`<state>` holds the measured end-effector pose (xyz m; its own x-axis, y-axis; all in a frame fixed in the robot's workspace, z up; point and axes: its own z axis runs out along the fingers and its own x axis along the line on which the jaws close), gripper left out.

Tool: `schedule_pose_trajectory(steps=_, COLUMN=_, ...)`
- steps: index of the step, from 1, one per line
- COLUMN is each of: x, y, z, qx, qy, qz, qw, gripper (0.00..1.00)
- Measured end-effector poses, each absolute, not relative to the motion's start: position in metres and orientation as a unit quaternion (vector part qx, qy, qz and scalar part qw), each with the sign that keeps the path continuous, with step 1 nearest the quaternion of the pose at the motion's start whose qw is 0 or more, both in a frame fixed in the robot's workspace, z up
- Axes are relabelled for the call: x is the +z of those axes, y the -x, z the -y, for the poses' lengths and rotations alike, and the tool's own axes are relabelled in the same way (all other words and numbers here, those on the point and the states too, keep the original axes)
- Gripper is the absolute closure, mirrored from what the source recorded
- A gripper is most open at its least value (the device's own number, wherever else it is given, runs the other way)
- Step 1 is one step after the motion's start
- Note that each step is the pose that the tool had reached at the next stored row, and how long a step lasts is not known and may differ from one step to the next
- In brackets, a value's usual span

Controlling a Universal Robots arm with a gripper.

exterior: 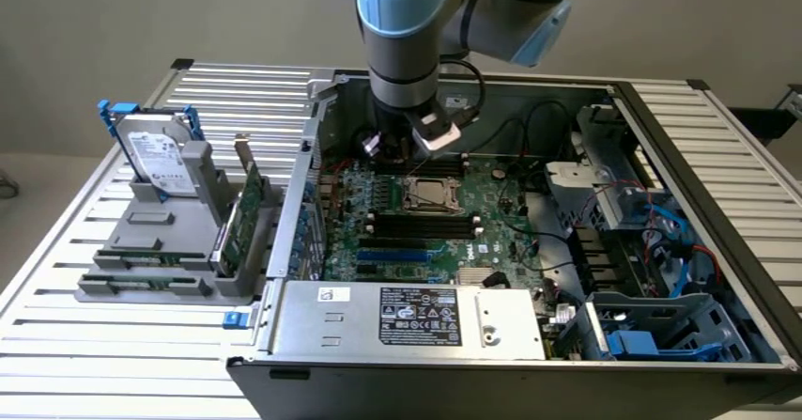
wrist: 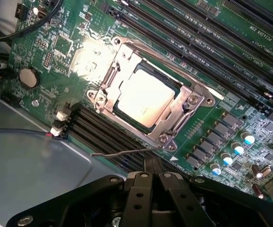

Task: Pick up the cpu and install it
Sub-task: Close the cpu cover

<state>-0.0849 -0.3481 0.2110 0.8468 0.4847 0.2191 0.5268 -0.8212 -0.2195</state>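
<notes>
- A robot arm reaches straight down into an open computer case, which lies on a slatted metal table.
- The gripper hangs low over the green motherboard, its two black fingers pressed together tip to tip.
- The cpu, a flat silvery square, lies inside the square metal socket frame, which borders it on all four sides. It sits just beyond the fingertips, apart from them.
- A thin wire lever juts out from the socket's near corner past the fingertips; I cannot tell whether they touch.
- Rows of dark memory slots crowd two opposite sides of the socket, leaving little bare board there.
- Small capacitors stand in a row near one socket corner, and a coin battery sits well apart.
- In the exterior view the socket lies just in front of the arm, with open air above it.
- The board is ringed by the case walls, a metal drive cage on the exterior view's right and the power supply in front.
- A hard drive with blue handles stands upright in a grey holder outside the case, on the exterior view's left.
</notes>
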Motion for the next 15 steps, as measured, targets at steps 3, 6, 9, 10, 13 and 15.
schedule_pose_trajectory(steps=3, x=0.2077, y=0.0850, z=0.3481, qx=-0.078, qy=0.951, qz=0.266, qw=0.141, gripper=0.89)
schedule_pose_trajectory(steps=6, x=0.2042, y=0.0849, z=0.3481, qx=-0.079, qy=0.950, qz=0.265, qw=0.143, gripper=0.89)
schedule_pose_trajectory(steps=9, x=0.2016, y=0.0849, z=0.3481, qx=-0.079, qy=0.950, qz=0.265, qw=0.145, gripper=0.89)
schedule_pose_trajectory(steps=10, x=0.2012, y=0.0849, z=0.3481, qx=-0.079, qy=0.950, qz=0.265, qw=0.145, gripper=0.89)
schedule_pose_trajectory(steps=13, x=0.2010, y=0.0847, z=0.3479, qx=-0.079, qy=0.950, qz=0.265, qw=0.145, gripper=0.89)
schedule_pose_trajectory(steps=15, x=0.2010, y=0.0842, z=0.3478, qx=-0.079, qy=0.950, qz=0.265, qw=0.145, gripper=0.89)
